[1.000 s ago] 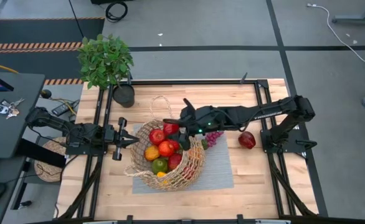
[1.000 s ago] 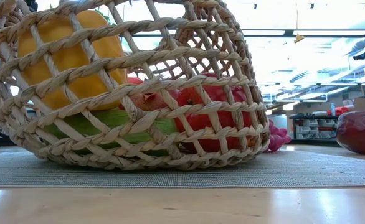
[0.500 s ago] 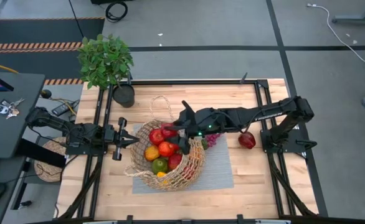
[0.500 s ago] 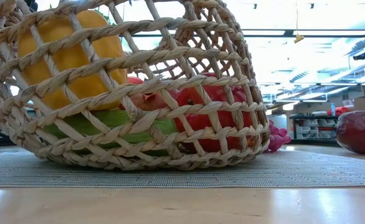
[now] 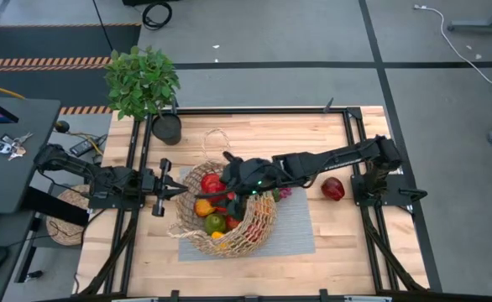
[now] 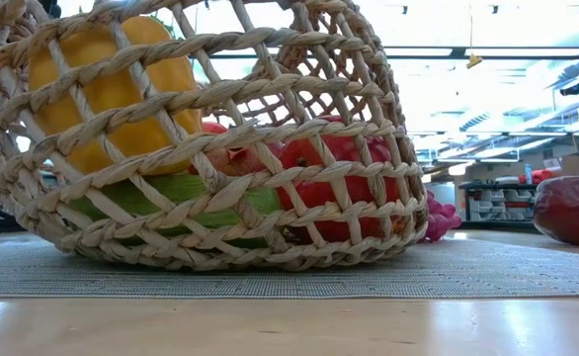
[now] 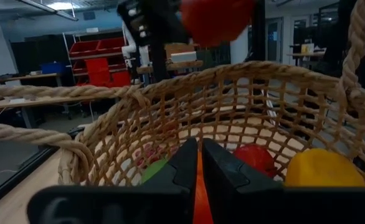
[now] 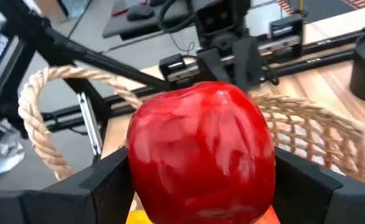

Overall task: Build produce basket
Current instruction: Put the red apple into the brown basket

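Observation:
The tan wicker basket (image 5: 229, 214) lies tipped on a grey mat (image 5: 295, 228). It holds produce, among it a yellow pepper (image 6: 102, 89), a red piece (image 6: 339, 183) and a green one (image 6: 171, 193). My right gripper (image 5: 223, 179) reaches over the basket from the right, shut on a red apple (image 8: 201, 155). The apple also shows high in the left wrist view (image 7: 217, 18). My left gripper (image 7: 200, 168) is shut with nothing between its fingers, level at the basket's left rim (image 5: 181, 195). Purple grapes (image 6: 438, 218) and another red piece (image 5: 332, 188) lie on the table right of the basket. My right gripper pinches the red apple between its two fingers (image 8: 104, 180), one on each side (image 8: 139, 162). The fingers come from the table's right, slanting down. The apple hangs clear above the produce inside the basket. My left gripper's tip is at the basket's rim; whether it touches, I cannot tell.
A leafy potted plant (image 5: 143, 80) in a dark pot (image 5: 167, 128) stands at the table's far left corner. Black frame rails (image 5: 347, 126) run along the table's edges. Bare wood lies in front of the mat.
My right gripper has moved toward the table's left with the red apple, from the basket's right rim to above its middle, rolling somewhat as it went. The basket and its produce have stayed put.

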Controlling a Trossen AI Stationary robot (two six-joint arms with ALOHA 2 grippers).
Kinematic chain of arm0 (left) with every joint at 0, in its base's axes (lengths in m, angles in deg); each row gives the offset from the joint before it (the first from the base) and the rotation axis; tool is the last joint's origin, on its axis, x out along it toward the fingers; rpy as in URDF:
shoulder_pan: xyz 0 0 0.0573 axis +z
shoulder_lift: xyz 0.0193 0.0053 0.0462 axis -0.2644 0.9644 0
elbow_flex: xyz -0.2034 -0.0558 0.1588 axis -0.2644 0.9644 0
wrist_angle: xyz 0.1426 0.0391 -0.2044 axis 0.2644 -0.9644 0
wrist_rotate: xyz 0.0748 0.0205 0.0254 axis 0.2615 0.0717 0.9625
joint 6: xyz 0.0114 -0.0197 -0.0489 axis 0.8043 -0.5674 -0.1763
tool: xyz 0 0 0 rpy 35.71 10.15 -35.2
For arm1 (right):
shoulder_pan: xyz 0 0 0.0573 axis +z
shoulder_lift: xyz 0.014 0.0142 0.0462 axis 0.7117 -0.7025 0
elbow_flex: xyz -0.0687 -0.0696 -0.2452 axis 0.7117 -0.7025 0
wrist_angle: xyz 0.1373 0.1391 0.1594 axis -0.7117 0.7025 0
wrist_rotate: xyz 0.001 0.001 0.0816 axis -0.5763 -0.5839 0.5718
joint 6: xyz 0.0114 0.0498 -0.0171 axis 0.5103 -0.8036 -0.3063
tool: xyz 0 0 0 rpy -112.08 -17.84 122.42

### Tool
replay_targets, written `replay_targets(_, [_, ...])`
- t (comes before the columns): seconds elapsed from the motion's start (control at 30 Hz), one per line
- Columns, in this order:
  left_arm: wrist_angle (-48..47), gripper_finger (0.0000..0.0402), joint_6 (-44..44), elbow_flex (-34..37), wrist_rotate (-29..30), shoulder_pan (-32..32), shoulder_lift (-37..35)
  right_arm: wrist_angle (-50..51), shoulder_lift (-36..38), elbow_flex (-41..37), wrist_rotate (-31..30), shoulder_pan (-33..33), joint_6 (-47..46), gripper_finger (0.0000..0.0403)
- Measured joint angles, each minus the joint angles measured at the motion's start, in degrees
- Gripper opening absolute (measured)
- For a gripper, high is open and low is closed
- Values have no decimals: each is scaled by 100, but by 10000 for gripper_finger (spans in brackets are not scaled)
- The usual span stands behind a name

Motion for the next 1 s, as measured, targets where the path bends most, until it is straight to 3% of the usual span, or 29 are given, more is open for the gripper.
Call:
replay_targets(0.27, [19, 32, 0, 2, 2, 2, 16, 517, -163, 260, -583, 252, 294, 311])
replay_targets(0.53, [21, 31, 0, 2, 2, 2, 16, 522, -274, 257, -568, 218, -105, 311])
replay_targets(0.83, [15, 32, 0, 0, 2, 2, 16, -557, -453, 262, -120, -69, 452, 311])
replay_targets(1.0, [21, 28, 0, 1, 1, 1, 16, -794, -453, 259, -245, -151, 744, 311])
